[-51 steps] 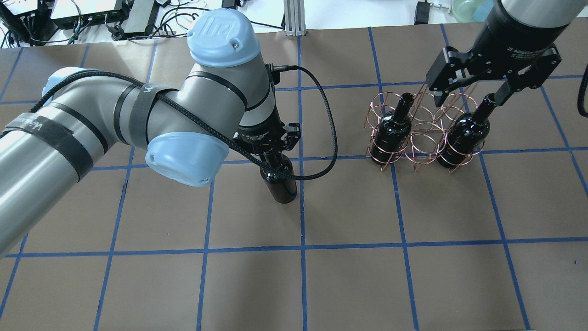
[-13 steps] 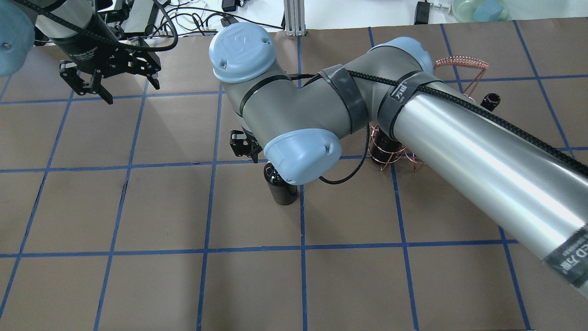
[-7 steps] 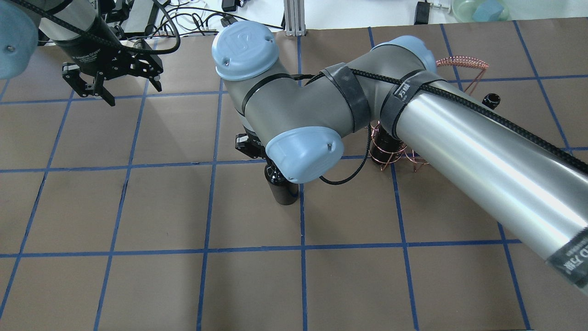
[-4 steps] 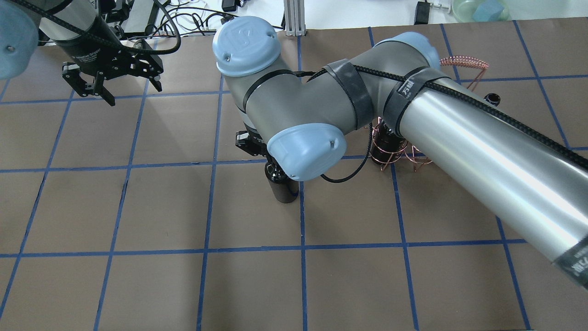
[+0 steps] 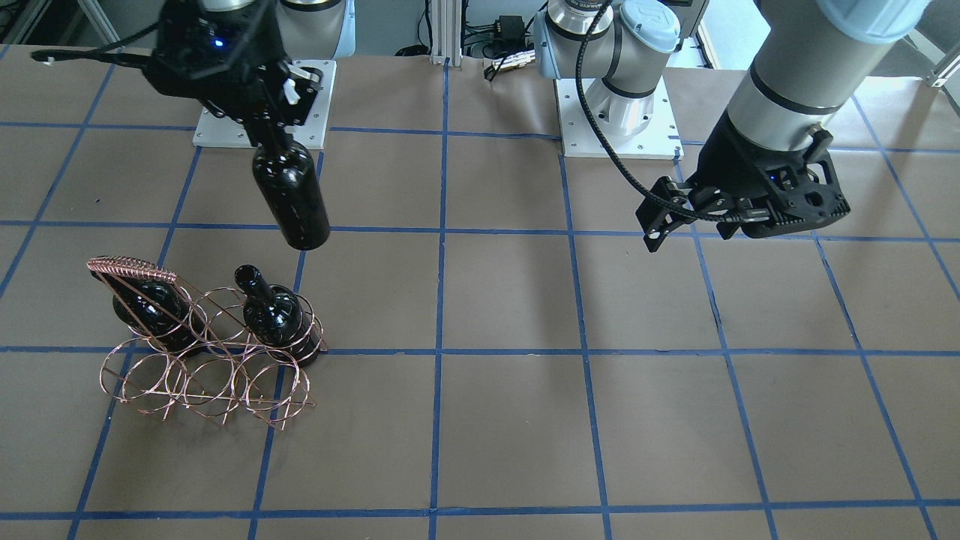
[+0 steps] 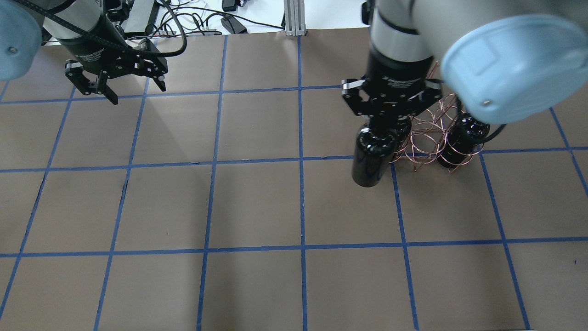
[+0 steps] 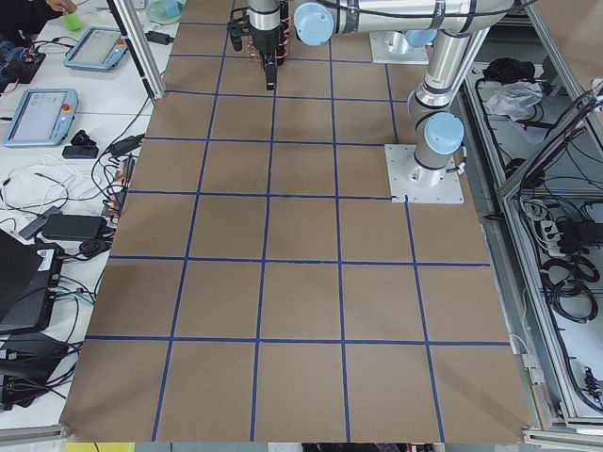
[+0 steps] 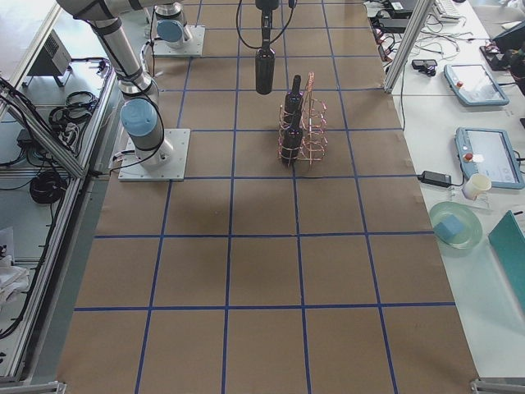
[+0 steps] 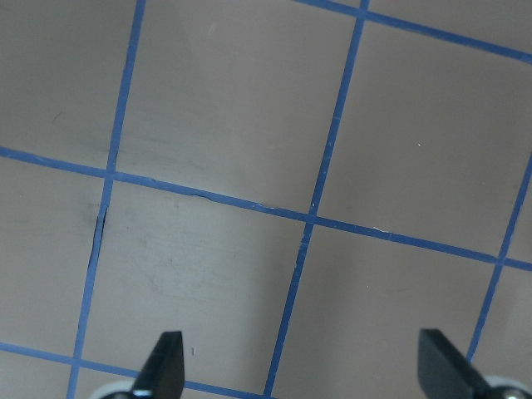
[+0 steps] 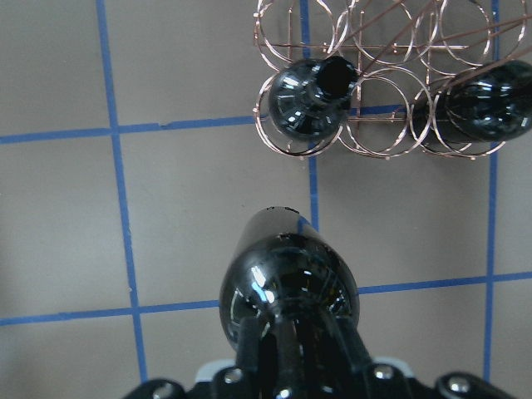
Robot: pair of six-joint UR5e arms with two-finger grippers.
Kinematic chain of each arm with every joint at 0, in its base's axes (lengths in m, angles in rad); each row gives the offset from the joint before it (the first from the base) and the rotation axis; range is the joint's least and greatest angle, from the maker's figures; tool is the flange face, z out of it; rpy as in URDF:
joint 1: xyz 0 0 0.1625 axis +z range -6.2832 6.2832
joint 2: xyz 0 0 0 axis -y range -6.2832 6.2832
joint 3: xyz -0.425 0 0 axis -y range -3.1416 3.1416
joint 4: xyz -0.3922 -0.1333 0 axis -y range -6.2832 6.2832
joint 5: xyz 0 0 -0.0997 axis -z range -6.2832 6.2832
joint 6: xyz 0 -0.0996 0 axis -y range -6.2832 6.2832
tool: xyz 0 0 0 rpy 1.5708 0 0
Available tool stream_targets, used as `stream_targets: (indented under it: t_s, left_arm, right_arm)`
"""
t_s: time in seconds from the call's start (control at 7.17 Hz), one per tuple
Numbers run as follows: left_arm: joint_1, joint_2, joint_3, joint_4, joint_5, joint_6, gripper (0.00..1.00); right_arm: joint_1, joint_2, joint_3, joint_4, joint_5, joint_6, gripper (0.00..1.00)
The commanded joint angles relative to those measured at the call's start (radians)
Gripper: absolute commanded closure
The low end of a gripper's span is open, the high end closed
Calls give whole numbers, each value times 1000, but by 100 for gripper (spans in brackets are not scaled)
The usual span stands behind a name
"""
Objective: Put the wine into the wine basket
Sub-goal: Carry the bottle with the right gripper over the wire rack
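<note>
My right gripper is shut on the neck of a near-black wine bottle and holds it upright above the table, just left of the copper wire wine basket. In the front view the held bottle hangs behind the basket. Two more bottles stand in the end rings of the row nearer the robot; the ring between them holds nothing. The right wrist view shows the held bottle and the basket beyond it. My left gripper is open and empty at the far left.
The table is brown paper with a blue tape grid. The basket's coil-wrapped handle rises over one end bottle. Cables and boxes lie beyond the far edge. The left wrist view shows only bare paper between the fingertips.
My right gripper, which was on the bottle standing at mid-table, has lifted it and carried it right, up to the basket. The left arm held the bottle before that and has moved to the far left, open.
</note>
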Motion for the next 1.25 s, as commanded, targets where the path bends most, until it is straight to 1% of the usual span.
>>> stream_targets:
  t_s: [0.0,0.14,0.28,0.56,0.7,0.84,1.12]
  left_arm:
    - [-74,26,-13,-25,18,-2,0]
    - [-77,36,-56,-26,49,-6,0]
    - [-79,44,-72,-18,49,-3,0]
    - [-77,47,-70,-13,55,2,0]
    - [-77,47,-67,-7,43,-2,0]
    - [-73,46,-67,25,37,0,0]
    - [-76,50,-64,26,37,-14,0]
  right_arm:
    - [-148,-43,0,50,-1,-197,100]
    - [-154,-43,0,41,2,-212,100]
    - [-159,-42,1,38,6,-247,100]
    - [-188,-37,-2,-10,16,-268,100]
    - [-190,-32,-3,-62,23,-271,100]
    - [-191,4,-10,-106,22,-275,100]
    - [-190,49,-28,-146,6,-284,100]
